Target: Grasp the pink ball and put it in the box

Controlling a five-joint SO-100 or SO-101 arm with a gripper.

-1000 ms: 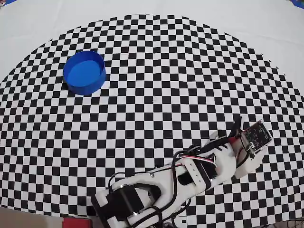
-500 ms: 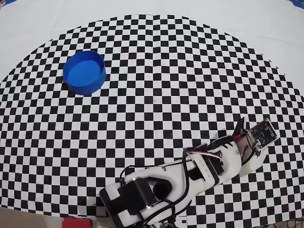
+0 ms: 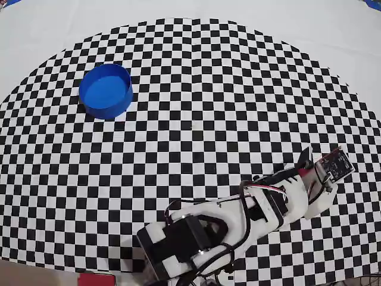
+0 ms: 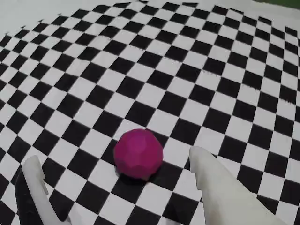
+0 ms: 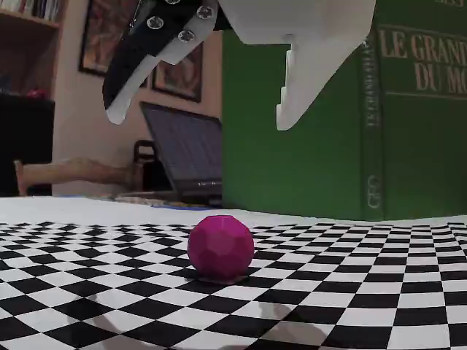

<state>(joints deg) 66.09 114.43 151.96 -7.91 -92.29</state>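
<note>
I see the gripper (image 5: 197, 113) spread wide, holding nothing, hanging above the pink ball (image 5: 221, 246); no contact in the fixed view. In the wrist view the ball (image 4: 138, 153) sits on the checkered cloth (image 4: 140, 70) between the fingers (image 4: 220, 187). Green book (image 5: 350, 146) behind reads "LE GRAND". Blue box (image 3: 106, 91) at 10 o'clock overhead, well apart, open cloth between.

White arm (image 3: 238, 220), black motors, seemingly red-and-white cables
</note>
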